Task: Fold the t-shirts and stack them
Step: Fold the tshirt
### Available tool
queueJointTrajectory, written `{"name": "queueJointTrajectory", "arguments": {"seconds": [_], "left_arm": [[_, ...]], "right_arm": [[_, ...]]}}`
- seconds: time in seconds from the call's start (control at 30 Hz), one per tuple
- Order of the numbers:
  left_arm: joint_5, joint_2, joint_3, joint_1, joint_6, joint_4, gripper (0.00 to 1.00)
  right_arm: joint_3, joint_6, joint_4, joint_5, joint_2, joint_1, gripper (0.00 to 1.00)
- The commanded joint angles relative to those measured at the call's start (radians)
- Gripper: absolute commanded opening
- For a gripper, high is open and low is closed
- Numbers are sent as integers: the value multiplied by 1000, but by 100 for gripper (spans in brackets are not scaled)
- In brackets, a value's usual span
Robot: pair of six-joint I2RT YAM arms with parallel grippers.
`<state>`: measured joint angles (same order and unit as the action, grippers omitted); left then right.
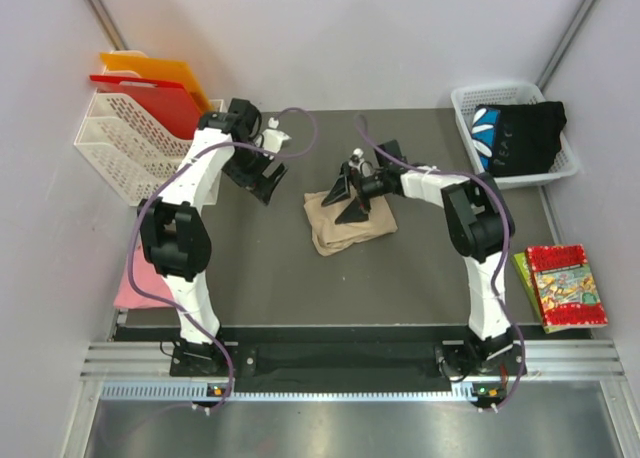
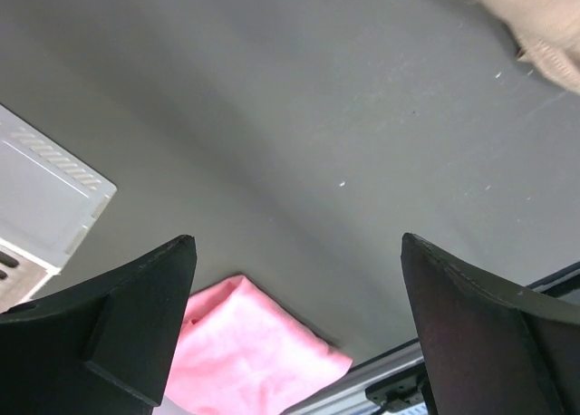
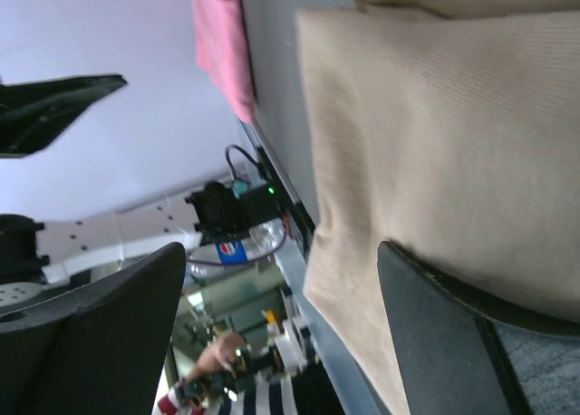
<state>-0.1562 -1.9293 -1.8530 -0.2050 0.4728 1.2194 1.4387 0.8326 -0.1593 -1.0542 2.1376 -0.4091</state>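
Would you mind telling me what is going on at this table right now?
Two robot arms are folding and stacking t-shirts. The right gripper is open, low over the folded beige t-shirt in the middle of the table. The left gripper is open and empty, beside it. The pink t-shirt lies at the left edge, and the black t-shirt sits in the white basket; neither is stacked yet.

Beige t-shirt (image 1: 343, 236) folded at centre of table (image 1: 260, 278), pink t-shirt (image 1: 133, 286) folded at left edge, black printed t-shirt (image 1: 522, 138) bundled in basket (image 1: 468, 102).

Robot lab cell, plain white walls (image 1: 350, 38), aluminium rail (image 1: 560, 356), dark mat (image 1: 300, 288)
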Motion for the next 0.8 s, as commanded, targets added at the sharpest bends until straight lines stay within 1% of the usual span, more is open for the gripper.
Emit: {"name": "queueJointTrajectory", "arguments": {"seconds": [0.0,0.03,0.07,0.2,0.3,0.33,0.37,0.4,0.43,0.47,0.53,0.57,0.63,0.73,0.77], "left_arm": [[35,26,46,6,7,-3,99],[38,27,49,6,7,-4,99],[40,29,55,6,6,-6,99],[27,23,46,6,-10,-11,99],[-17,18,26,6,-54,-23,99],[-32,19,26,6,-77,-37,99],[-92,15,31,6,-118,-44,99],[-123,10,31,6,-138,-47,99],[-143,7,31,6,-204,-61,99],[-199,-5,41,6,-224,-72,99],[-264,-25,43,6,-281,-77,99],[-325,-55,38,6,-299,-77,99],[-364,-89,28,6,-357,-72,99],[-454,-164,21,6,-423,-92,99],[-473,-206,21,4,-440,-106,99]], "right_arm": [[83,-214,-222,2,85,-5,86],[77,-268,-279,22,114,-4,86],[69,-285,-295,31,126,-4,86],[17,-322,-304,53,179,-5,85],[35,-340,-313,39,162,-5,86],[48,-339,-315,37,136,-4,87],[74,-336,-319,31,124,-4,87],[89,-326,-318,17,107,-2,88],[104,-310,-316,16,69,-2,88],[120,-299,-312,14,49,0,89],[158,-255,-281,11,-13,1,89],[182,-241,-272,11,-34,9,89],[201,-211,-253,16,-90,16,89],[184,-182,-214,26,-168,47,89],[143,-178,-198,29,-188,62,89]]}}
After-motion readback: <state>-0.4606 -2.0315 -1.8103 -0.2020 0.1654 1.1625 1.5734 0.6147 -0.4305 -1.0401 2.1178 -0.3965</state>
